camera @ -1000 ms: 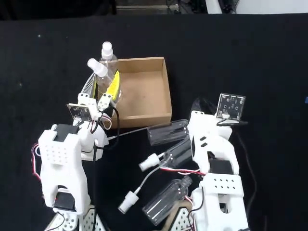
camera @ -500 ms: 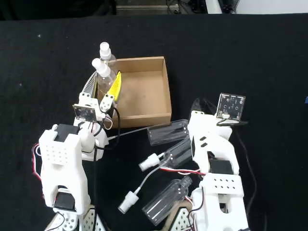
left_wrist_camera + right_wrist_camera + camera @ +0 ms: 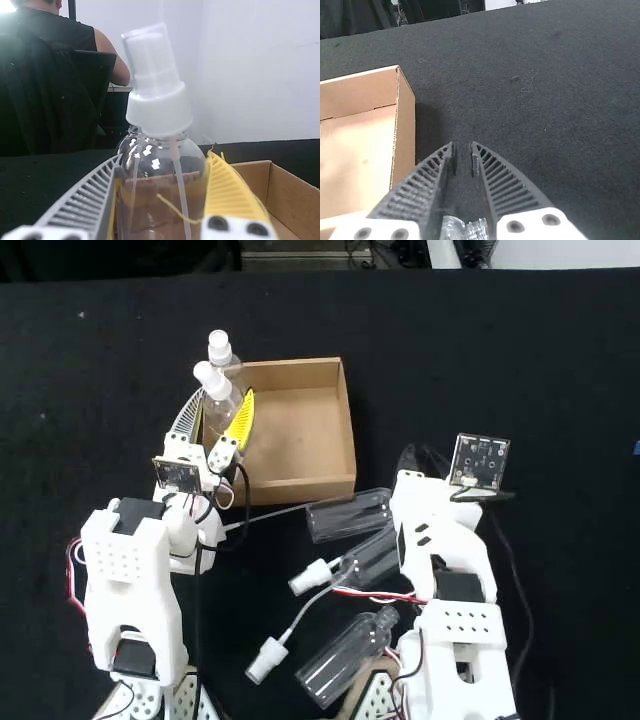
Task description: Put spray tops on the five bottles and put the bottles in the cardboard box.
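Five clear bottles lay in and around the cardboard box [image 3: 300, 435], two with spray tops on and three without. The left gripper [image 3: 222, 405] had its grey and yellow fingers opening around one capped spray bottle [image 3: 157, 105], upright at the box's left wall near the far corner; whether it touched the black table [image 3: 500, 360] could not be told. A second capped bottle [image 3: 221, 348] stood just beyond it, inside the box's far left corner. The three open bottles lay on their sides on the near side of the box: the first bottle [image 3: 348, 515] just beside the near wall, the middle bottle [image 3: 372, 556] farther from the box, and the last bottle [image 3: 350, 648] farthest. Two loose spray tops lay near them, one spray top [image 3: 308, 578] just beside the middle bottle's neck and the other spray top [image 3: 266, 660] by the last bottle. The right gripper [image 3: 462, 148] hung over bare table off the box's near right corner, its dark fingers drawn almost together around nothing.
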